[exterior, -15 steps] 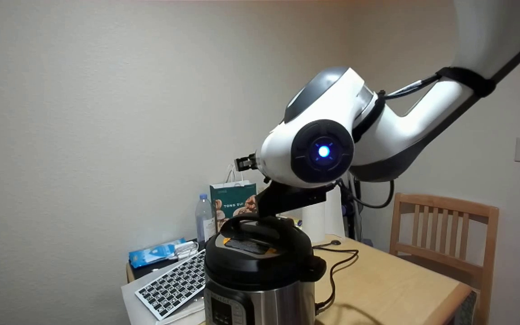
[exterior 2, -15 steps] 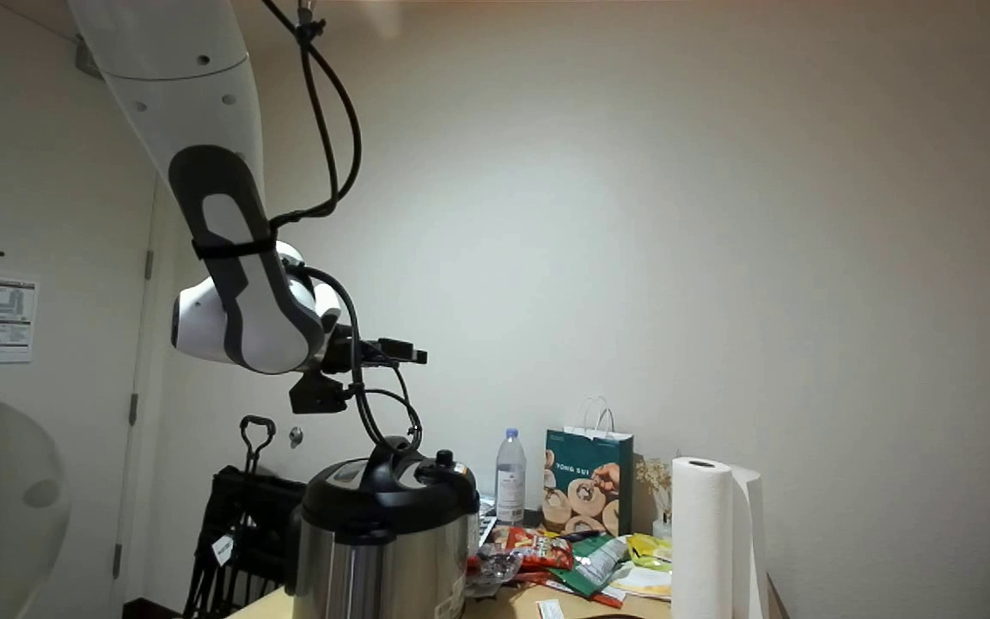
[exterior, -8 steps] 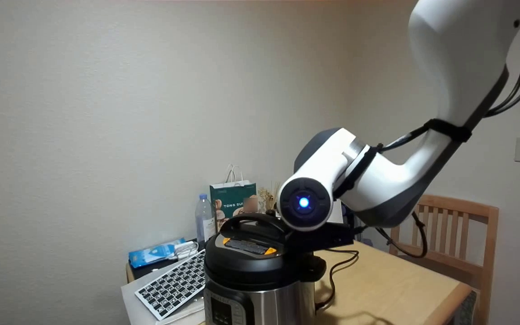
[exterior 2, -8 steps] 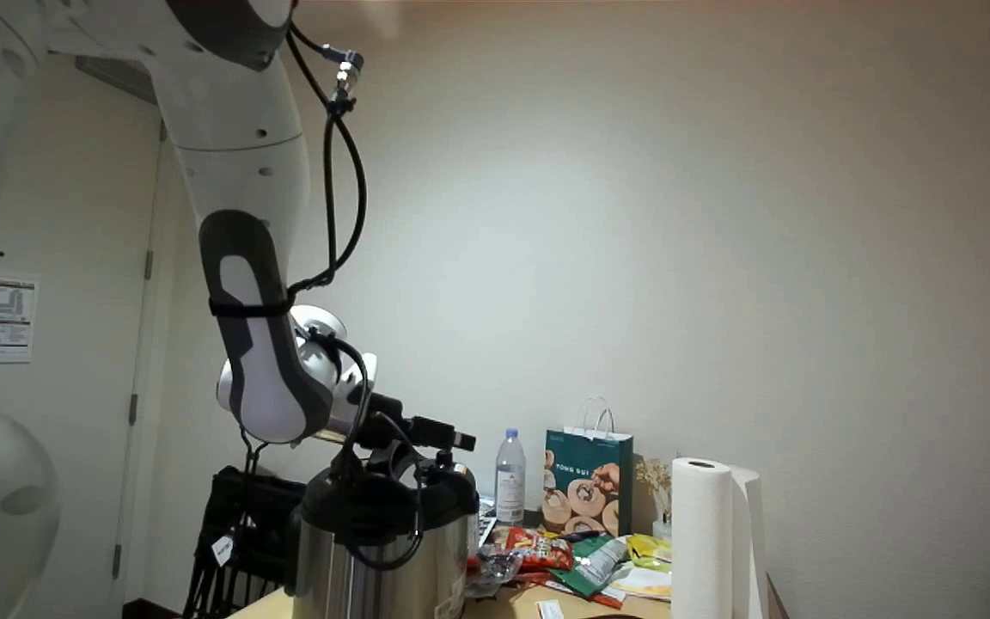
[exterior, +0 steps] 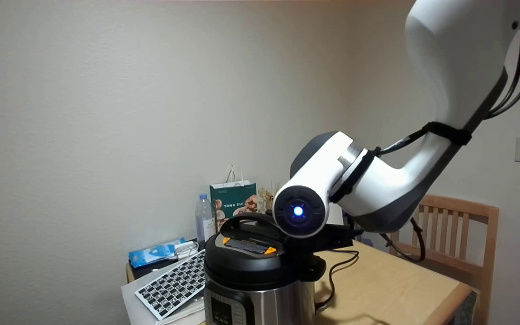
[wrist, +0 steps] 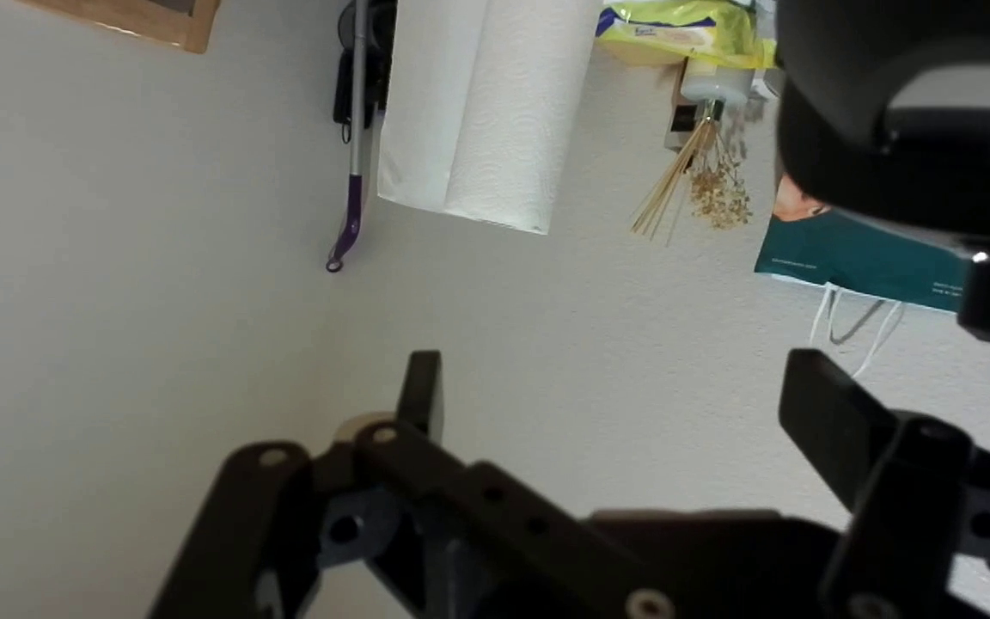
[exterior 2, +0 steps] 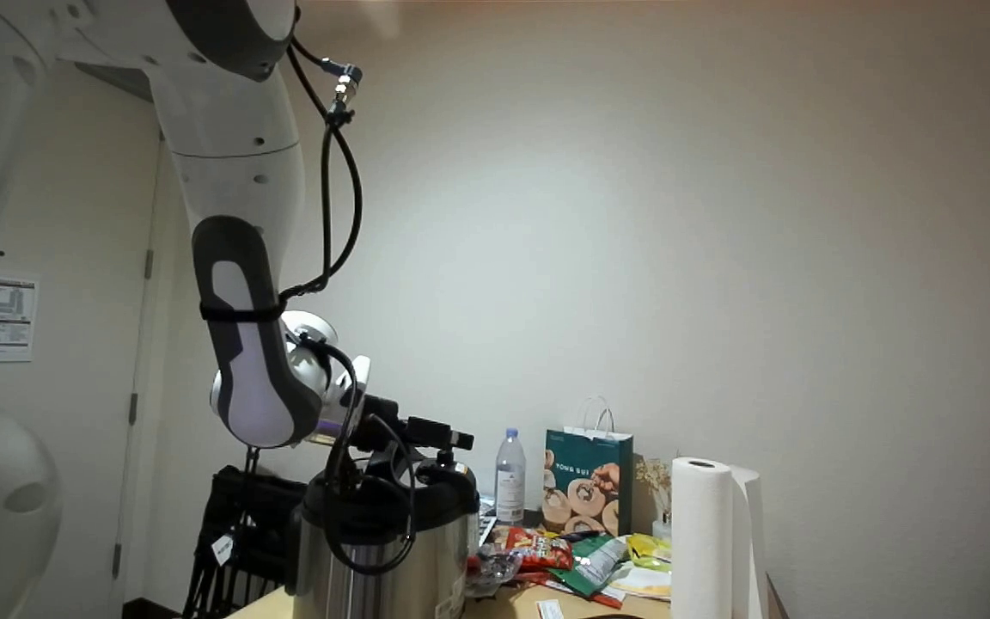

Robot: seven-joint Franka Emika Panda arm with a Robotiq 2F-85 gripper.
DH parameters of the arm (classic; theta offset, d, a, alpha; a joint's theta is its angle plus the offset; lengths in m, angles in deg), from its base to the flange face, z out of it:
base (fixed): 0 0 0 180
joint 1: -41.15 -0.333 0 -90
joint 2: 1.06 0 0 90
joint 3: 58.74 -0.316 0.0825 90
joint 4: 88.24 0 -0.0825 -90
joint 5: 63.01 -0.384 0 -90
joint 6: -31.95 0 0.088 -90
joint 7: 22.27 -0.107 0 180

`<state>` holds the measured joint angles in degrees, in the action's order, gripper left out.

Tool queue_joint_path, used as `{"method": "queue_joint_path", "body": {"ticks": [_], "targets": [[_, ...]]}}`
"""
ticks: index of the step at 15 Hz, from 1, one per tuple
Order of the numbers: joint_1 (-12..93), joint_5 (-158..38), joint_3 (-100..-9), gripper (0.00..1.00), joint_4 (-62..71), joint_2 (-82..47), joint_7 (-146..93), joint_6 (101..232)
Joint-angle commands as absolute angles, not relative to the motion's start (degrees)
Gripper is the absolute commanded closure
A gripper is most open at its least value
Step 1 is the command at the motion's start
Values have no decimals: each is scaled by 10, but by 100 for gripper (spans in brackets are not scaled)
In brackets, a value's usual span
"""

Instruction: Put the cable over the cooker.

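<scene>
Pale wall (exterior: 106,113) rises behind your wooden table (exterior: 391,277). Your gripper (wrist: 624,395) has its jaws spread wide and released, wall showing between them. It is close to the cooker (exterior: 260,271); I can't tell whether they touch. From the cooker's side, the cable (exterior: 332,284) bends across the table, then passes out of sight behind your arm (exterior: 318,169). Farther off stands a paper bag (exterior 2: 585,481).

Dim light, pale glow on wall (exterior 2: 615,223) — pincer (wrist: 620,395) dark, slightly blurred
</scene>
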<state>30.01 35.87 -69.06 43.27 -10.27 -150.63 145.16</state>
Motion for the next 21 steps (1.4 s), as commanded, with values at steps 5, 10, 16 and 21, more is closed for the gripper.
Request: {"method": "queue_joint_path", "body": {"ticks": [5,10,16,21], "targets": [[295,319,-707,0,469,44,-1532,1448],[276,271,-715,0,479,134,-1519,1391],[273,280,-712,0,458,113,-1521,1394],[267,225,-696,0,442,128,-1520,1483]]}}
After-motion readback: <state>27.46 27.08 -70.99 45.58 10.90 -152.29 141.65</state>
